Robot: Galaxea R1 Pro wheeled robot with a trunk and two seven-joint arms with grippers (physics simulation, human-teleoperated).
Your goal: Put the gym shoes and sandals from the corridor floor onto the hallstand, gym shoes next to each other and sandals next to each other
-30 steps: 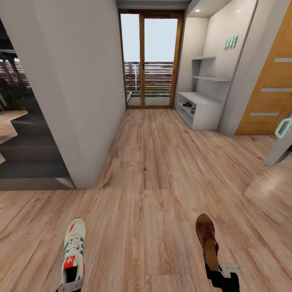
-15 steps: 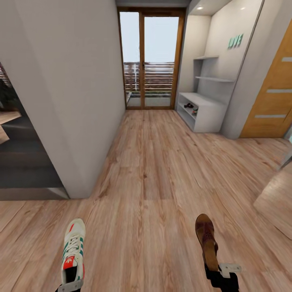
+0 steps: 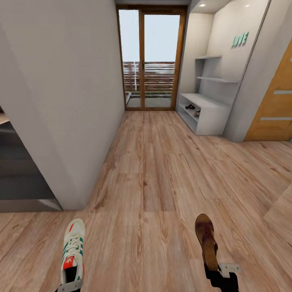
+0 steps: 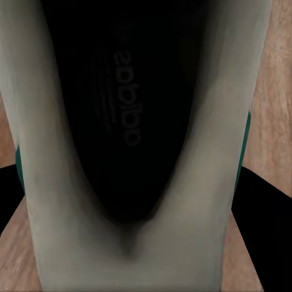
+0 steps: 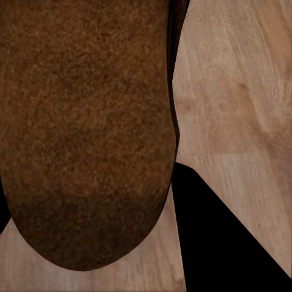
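A white gym shoe with green stripes and a red tongue hangs toe-forward at the lower left of the head view, and my left gripper is shut on its heel. The left wrist view looks into its dark insole. At the lower right my right gripper is shut on the heel of a dark brown sandal; its brown footbed shows close up in the right wrist view. Far down the corridor on the right stands the white hallstand, with a dark sandal and a gym shoe on its lower shelf.
A grey wall corner juts in on the left, with a dark opening behind it. Glass balcony doors close the corridor's far end. A wooden door is on the right. Wood plank floor stretches between me and the hallstand.
The whole view has shifted: the left wall corner looms larger and the right-side door has slid toward the edge, so the camera has moved. Both shoes stay held in the same place.
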